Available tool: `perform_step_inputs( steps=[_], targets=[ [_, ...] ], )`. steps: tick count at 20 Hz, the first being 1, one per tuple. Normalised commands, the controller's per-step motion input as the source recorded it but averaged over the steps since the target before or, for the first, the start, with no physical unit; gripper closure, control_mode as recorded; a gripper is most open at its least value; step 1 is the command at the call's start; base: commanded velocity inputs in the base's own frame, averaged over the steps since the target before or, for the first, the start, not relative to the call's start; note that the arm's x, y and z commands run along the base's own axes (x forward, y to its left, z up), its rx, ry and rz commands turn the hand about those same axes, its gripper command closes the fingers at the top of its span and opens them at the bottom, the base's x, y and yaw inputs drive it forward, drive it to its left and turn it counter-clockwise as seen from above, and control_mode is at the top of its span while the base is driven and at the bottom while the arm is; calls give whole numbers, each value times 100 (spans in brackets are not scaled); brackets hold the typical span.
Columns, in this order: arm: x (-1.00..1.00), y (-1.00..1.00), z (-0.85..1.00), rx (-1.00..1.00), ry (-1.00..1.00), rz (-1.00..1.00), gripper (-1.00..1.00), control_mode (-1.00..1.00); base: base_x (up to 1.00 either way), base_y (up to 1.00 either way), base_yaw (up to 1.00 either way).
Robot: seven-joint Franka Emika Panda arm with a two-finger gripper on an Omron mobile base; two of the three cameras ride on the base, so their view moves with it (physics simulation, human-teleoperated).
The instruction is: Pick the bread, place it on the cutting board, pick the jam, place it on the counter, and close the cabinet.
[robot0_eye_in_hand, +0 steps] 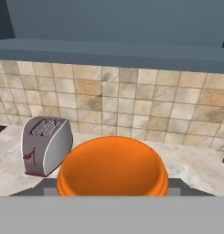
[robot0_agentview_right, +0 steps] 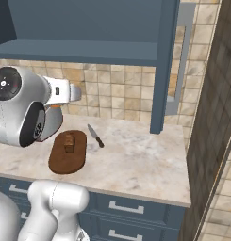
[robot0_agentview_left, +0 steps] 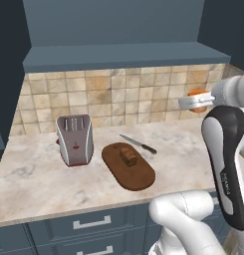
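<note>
Biggest risk first: your cabinet (robot0_agentview_right: 164, 61) door stands open, edge-on over the right end of the counter (robot0_agentview_left: 39, 174). Swing the arm wide on the way down and you could clip that door or the shelf lip above the tiles.

Next risk: the drop. The jam (robot0_agentview_left: 198, 99) sits in the gripper (robot0_agentview_left: 195, 102) above the counter's right part, well clear of the surface. The jaws look closed on it, but the fingertips are hidden behind the lid in the hand view, so I can't judge how firm the hold is. Release it high and a jar this small will likely bounce or roll off the pale edge.

Placement: keep it away from the cutting board (robot0_agentview_left: 128, 167), where the bread (robot0_agentview_left: 128, 156) already sits, and away from the knife (robot0_agentview_left: 138, 144) lying just behind the board. The toaster (robot0_agentview_left: 74, 139) is well to the left, so it's no issue.

The jam itself is a small jar with a domed orange lid (robot0_eye_in_hand: 112, 167); the pale band across it in the left base view is the gripper. The lid crowds the hand view's lower centre, so you're blind to the landing spot from that camera. Use the base views.

Cabinet closing is still to do.
</note>
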Motion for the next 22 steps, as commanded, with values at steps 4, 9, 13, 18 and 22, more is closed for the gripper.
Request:
perform_step_inputs(
  steps=[4,9,13,18,22],
  targets=[
    [-9,-36,-13,0,0,-5,100,-100,0,0,0],
    [-7,-32,-19,0,0,-3,100,-100,0,0,0],
    [-7,-26,-26,0,0,-3,100,-100,0,0,0],
    [-2,-18,-31,0,0,-2,100,-100,0,0,0],
    [0,-14,-30,0,0,-3,100,-100,0,0,0]
  ],
)
